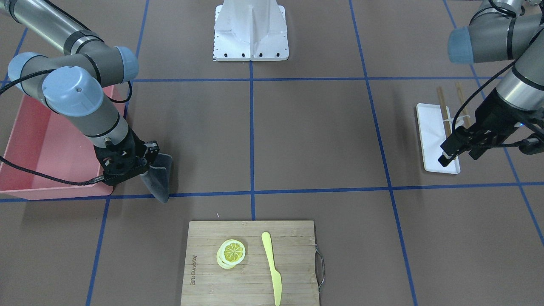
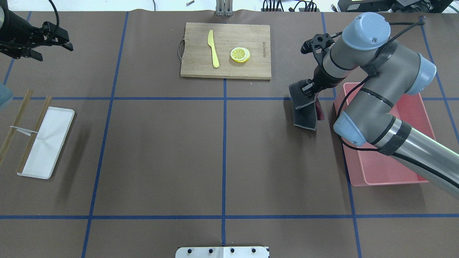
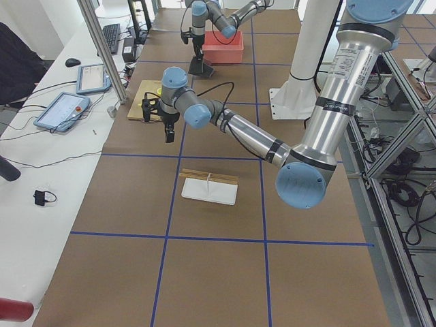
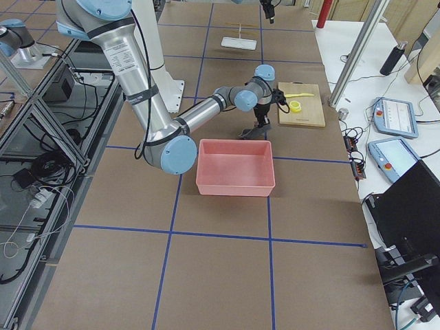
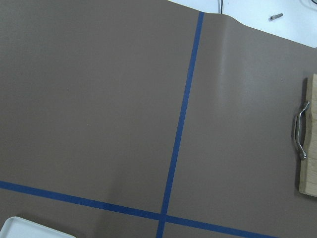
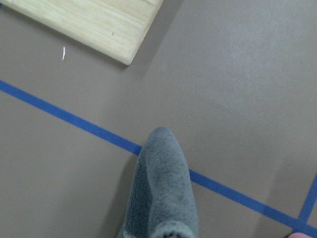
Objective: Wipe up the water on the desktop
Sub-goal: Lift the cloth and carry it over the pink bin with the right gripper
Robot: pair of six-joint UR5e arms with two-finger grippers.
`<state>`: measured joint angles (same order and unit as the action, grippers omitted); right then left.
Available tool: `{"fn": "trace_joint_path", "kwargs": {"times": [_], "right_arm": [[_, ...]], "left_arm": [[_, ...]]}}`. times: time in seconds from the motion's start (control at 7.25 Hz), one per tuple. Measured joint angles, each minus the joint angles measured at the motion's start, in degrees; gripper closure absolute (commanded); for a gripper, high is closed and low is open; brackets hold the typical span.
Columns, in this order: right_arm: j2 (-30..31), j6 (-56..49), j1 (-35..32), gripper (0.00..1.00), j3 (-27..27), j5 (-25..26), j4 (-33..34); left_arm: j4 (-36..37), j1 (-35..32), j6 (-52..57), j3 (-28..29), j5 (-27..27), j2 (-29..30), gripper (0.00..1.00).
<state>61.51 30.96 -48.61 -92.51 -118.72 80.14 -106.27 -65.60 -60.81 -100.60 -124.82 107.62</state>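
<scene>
Half-ready at most: held the grey cloth (image 1: 158,178) clamped between the right gripper's (image 1: 146,160) fingers, tip-down over the desktop (image 1: 314,136) beside the pink bin (image 1: 42,144) near the bench's right edge, and had the left gripper's (image 2: 66,40) fingers apart, empty, by the far left corner. Made out no water anywhere; judged best to press a broad face of the cloth flat before dragging.

The desktop (image 2: 161,154) is laid flat, matte brown, and is divided into large squares by thin blue tape lines.
</scene>
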Motion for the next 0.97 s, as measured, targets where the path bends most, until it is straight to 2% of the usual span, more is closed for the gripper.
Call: {"fn": "trace_joint_path", "kwargs": {"times": [0.41,0.69,0.83,0.97], "right_arm": [[-1.26,1.43,-3.03,1.00,-6.33,1.78,-1.58],[-0.36,2.47,-7.89,1.00,-10.88,1.60,-2.63],[1.09,2.39,-11.51,1.00,-12.18,-1.13,-2.31],[3.64,2.10,-15.92,1.00,-12.82,-6.17,-1.91]], "left_arm": [[0.01,-0.29,-0.17,0.30,-0.33,-0.08,0.01],[0.01,-0.32,-0.28,0.21,-0.36,-0.18,0.01],[0.01,-0.31,-0.37,0.12,-0.43,-0.20,0.01],[0.01,-0.32,-0.49,-0.01,-0.53,-0.27,0.01]]}}
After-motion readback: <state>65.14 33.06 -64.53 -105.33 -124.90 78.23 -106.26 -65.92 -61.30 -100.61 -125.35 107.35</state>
